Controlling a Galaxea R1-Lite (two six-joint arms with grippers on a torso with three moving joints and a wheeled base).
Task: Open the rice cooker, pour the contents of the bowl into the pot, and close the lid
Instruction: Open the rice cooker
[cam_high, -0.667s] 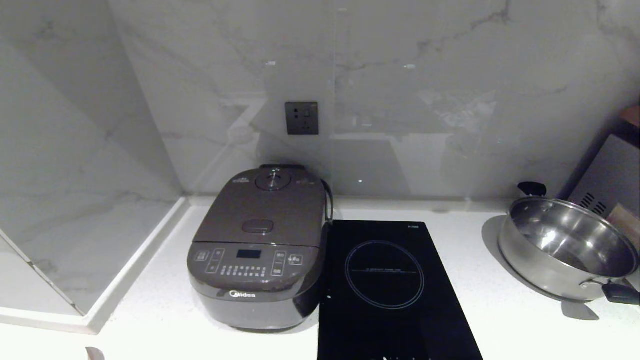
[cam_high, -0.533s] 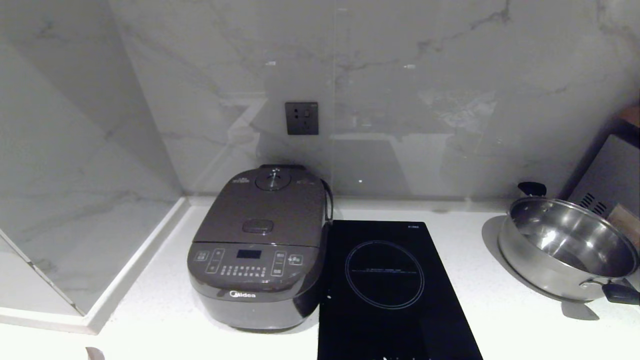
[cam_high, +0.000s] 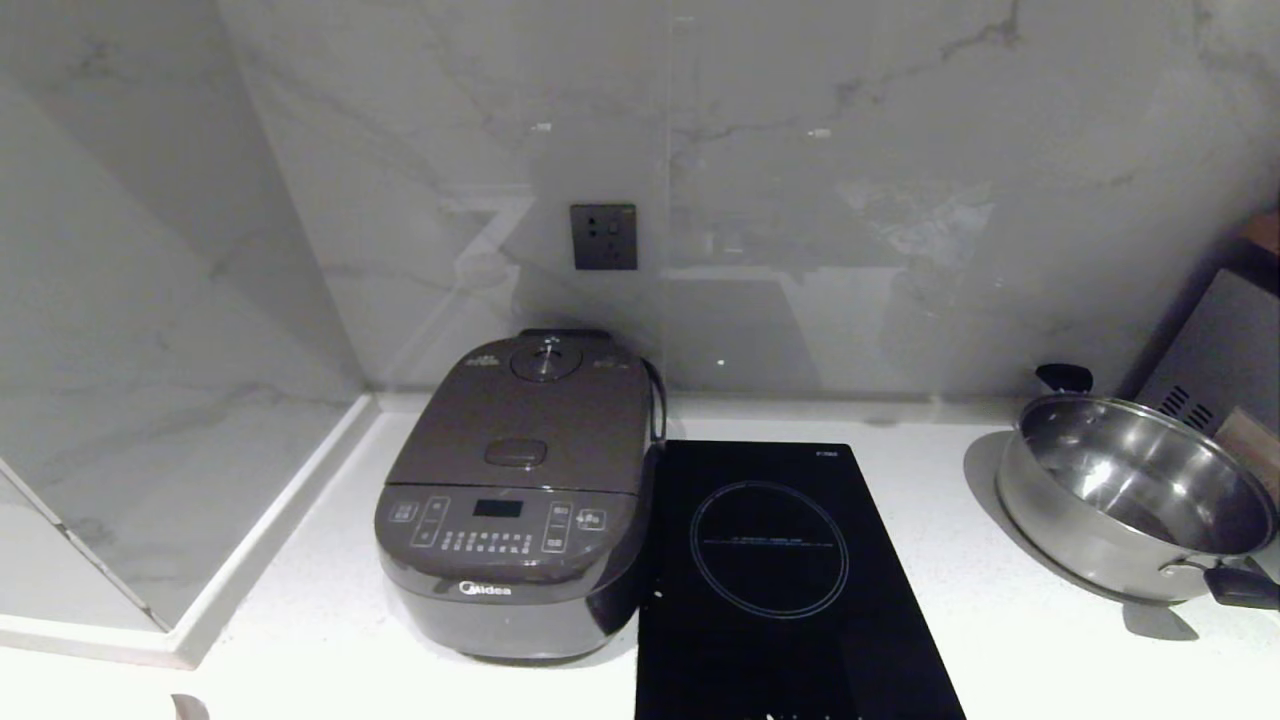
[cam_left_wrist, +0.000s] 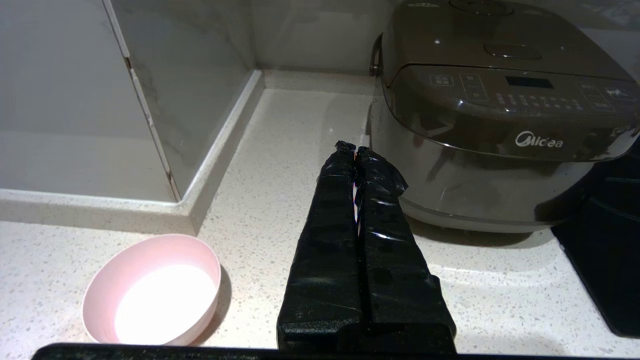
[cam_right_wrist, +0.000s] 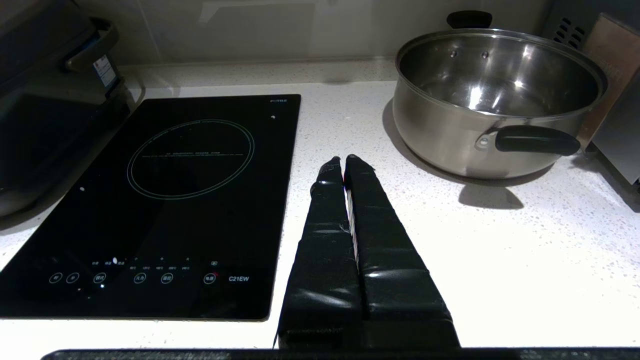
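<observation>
Standing on a speckled white stone counter, a dark grey-brown rice cooker of rounded-square form is shown with its glossy lid shut, so the inner pot is hidden. A round steam vent and an oval button are seen on the lid, above a sloped button panel. Flat black glass characterises the cooktop just beside the cooker; a shiny steel pan with black handles is set well apart, cut off at the head view's edge. Marble-patterned wall panels stand behind, and a dark socket is visible only from the head camera. The small pale pink bowl, white inside, is shown fully by the left wrist view alone, near the cooker's front corner. The left gripper and the right gripper, both wrapped in wrinkled black tape, are held above the counter with jaws pressed together, empty.
</observation>
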